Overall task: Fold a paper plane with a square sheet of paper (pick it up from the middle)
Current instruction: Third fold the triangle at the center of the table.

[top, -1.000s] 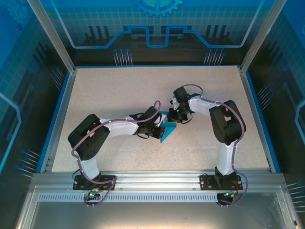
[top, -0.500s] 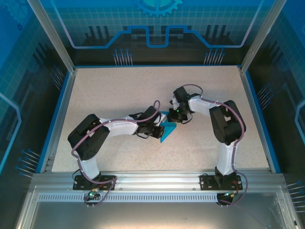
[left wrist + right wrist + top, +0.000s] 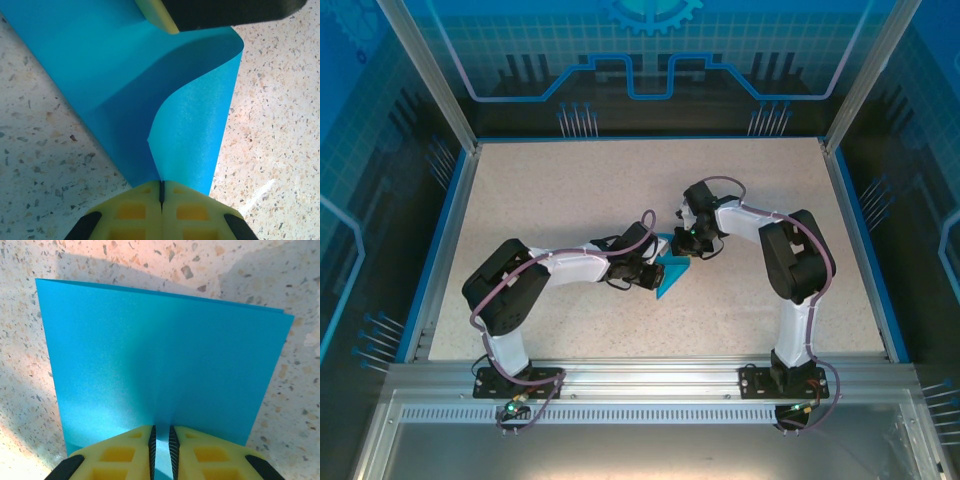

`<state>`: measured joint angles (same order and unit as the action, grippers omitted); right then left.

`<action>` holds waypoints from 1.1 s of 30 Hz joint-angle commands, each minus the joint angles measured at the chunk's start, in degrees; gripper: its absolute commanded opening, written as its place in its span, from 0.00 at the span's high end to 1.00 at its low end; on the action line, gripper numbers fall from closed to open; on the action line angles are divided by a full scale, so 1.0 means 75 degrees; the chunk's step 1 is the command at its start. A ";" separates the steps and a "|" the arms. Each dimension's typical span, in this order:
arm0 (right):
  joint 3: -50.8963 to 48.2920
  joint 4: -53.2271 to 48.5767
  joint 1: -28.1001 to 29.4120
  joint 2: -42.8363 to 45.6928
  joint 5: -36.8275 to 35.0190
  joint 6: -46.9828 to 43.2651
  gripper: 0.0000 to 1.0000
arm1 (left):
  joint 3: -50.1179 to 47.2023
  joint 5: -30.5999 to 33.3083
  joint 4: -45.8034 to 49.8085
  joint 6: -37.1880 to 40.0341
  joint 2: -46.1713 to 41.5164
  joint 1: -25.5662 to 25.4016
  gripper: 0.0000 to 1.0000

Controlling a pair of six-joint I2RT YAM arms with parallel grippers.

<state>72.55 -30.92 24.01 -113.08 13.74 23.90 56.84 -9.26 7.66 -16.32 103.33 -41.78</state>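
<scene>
- Blue square sheet of paper (image 3: 672,272) is at mid-counter (image 3: 550,190), btwn my two arms, curled up in a loose bend.
- Left fingers (image 3: 165,195) are clenched tight on the sheet's left edge, pads meeting w/ paper pinched in the seam.
- Right fingers (image 3: 174,437) are part open on the folded sheet, w/ a slot btwn the pads and no paper clamped in it.
- Both hands are on the same sheet.

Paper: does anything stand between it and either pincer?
Nothing visible does. The left pincer is shut on a curled part of the paper. The right pincer rests on the folded part of it with its fingers parted. Both are in direct contact with it.
</scene>
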 commanded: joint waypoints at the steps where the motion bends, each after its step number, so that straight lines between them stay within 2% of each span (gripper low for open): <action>1: 0.0064 -0.0332 0.0009 -0.0241 -0.0052 -0.0042 0.81 | -0.0149 0.0042 0.0035 -0.0068 0.0098 0.0053 1.00; 21: 0.0173 -0.0365 0.0034 -0.0071 0.0189 0.0042 0.80 | -0.0058 0.0062 0.0077 0.0023 0.0163 0.0059 1.00; 29: -0.0237 -0.0257 -0.0275 0.1509 0.0352 0.0237 0.77 | 0.0003 0.0007 0.0128 0.0131 0.0167 0.0063 1.00; 33: -0.1090 0.0437 -0.0241 0.2131 0.1185 0.0592 0.79 | 0.0050 -0.0037 0.0114 0.0137 0.0196 0.0058 1.00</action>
<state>68.27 -30.24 22.44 -99.29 17.02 25.76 56.10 -8.86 7.46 -16.34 104.03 -41.78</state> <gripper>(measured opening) 0.217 0.067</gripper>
